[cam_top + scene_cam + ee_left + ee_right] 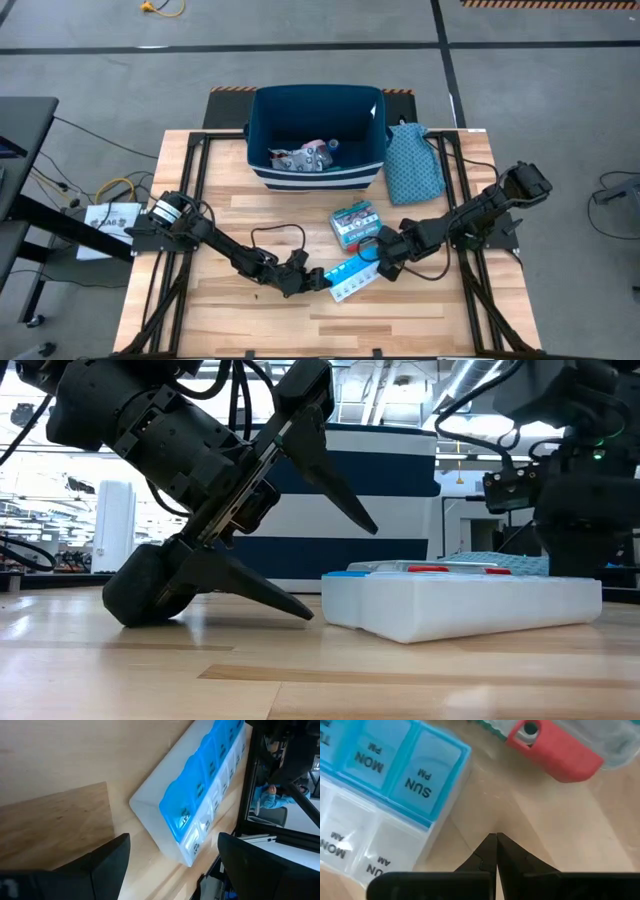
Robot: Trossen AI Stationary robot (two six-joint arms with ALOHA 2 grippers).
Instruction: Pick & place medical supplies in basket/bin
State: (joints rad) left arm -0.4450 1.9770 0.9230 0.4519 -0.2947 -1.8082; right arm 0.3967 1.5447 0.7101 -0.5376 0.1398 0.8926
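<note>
Now, step: left arm lining up to grab the pill organiser
pill organiser (352, 278): light blue lids over white base, flat on the table (200, 320), front centre, well short of the bin; slanted in high view
left gripper (316, 280): fingers spread wide, low on the wood just beside the organiser's near end, not touching; one finger resting near the table, the other raised, in low view
grip advice: slide forward so the fingers straddle the organiser's narrow width, not its length; close only once the body sits between the pads; keep it level so the lids stay shut
right gripper (380, 250): fingers pressed together, tip at the table between organiser and teal-and-red box (354, 222); holds nothing
risk: right tip is close, arms could bump on lift
bin (316, 135): navy, striped base, back centre, some supplies already inside
cloth bag (413, 163): beside bin, leave it
</note>
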